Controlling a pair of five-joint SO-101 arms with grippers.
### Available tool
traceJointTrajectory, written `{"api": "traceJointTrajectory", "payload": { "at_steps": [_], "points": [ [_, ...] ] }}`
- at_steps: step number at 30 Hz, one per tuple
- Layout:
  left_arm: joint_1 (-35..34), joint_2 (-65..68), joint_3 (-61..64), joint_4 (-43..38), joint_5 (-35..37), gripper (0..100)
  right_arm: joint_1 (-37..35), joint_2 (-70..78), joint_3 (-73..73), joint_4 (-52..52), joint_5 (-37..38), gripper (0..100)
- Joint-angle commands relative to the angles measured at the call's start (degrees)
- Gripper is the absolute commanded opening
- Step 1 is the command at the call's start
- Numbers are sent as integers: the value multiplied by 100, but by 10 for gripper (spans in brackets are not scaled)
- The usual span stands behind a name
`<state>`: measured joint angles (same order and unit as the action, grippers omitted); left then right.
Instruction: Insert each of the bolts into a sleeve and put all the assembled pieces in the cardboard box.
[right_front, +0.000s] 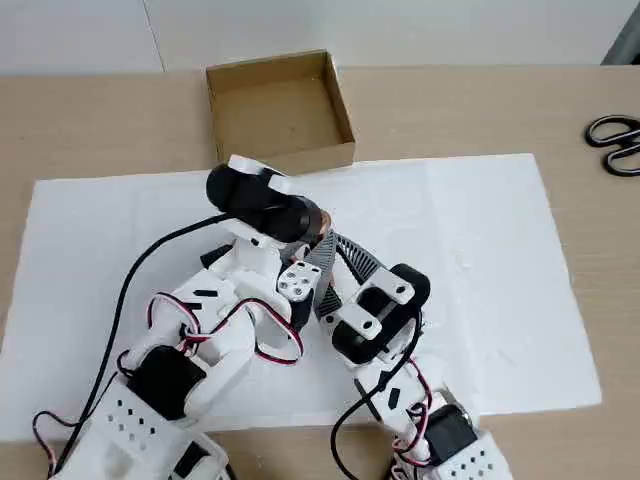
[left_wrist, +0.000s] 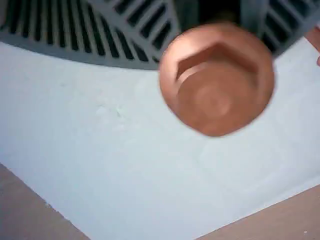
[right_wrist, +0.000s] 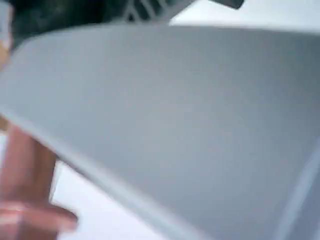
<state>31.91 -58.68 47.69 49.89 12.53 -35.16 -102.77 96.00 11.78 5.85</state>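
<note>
Currently, we are finding both arms tip to tip mid-sheet.
The left gripper (right_front: 318, 228) is clenching the copper piece (left_wrist: 216, 80) above the white sheet (right_front: 480, 260), at 6 o'clock from the cardboard box (right_front: 300, 160); we are unable to tell the right gripper's (right_front: 335, 250) state.

- A cardboard box (right_front: 280, 110), brown, square and open-topped, was seen upright at the upper centre of the high view, with its inside bare.
- A copper-coloured piece (right_front: 322, 221) was seen just below the box's lower right corner, largely hidden.
- In the left wrist view the piece was shown end-on at the upper right, round, with a hexagonal recess in its face.
- Whether it was a bolt or a sleeve could not be told.
</note>
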Motion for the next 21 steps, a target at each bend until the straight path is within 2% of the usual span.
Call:
{"api": "traceJointTrajectory", "payload": {
  "at_steps": [1,3,6,8,21],
  "points": [
    [18,62,-198,316,-44,25,-40,-119,26,-189,-44,4],
    [18,35,-198,659,-44,108,-40,-119,26,-189,-44,4],
    [18,26,-207,1037,-44,296,-40,-119,26,-189,-44,4],
    [18,35,-207,1143,-18,368,-40,-119,26,-189,-44,4],
    [18,26,-233,1116,-18,367,-40,-119,26,-171,-44,4]
  ]
}}
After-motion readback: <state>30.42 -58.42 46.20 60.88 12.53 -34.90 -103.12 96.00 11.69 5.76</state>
